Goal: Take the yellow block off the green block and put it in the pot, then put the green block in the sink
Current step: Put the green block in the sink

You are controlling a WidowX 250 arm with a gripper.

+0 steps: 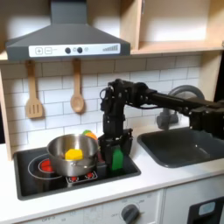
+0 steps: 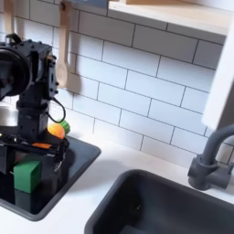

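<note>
The yellow block [image 1: 74, 155] already sits down inside the pot [image 1: 58, 147], which stands beside the gripper [image 1: 115, 158] toward the first exterior view's left, so the first half of the job looks finished and the arm is now over the second piece. The green block [image 1: 116, 159] rests on the black stovetop [image 1: 35, 168] directly under the hand, between its two dark fingers [image 2: 7, 157]. I'd say the fingers stand fully apart around it, but from here I cannot tell whether they press on its sides. An orange-and-green toy piece [image 2: 57, 131] lies just behind the hand, by the tiled wall. The arm reaches in from the first exterior view's right, elbow bent, wrist pointing straight down. The sink [image 1: 181, 149] waits well off beyond the hand, toward the first exterior view's right.
</note>
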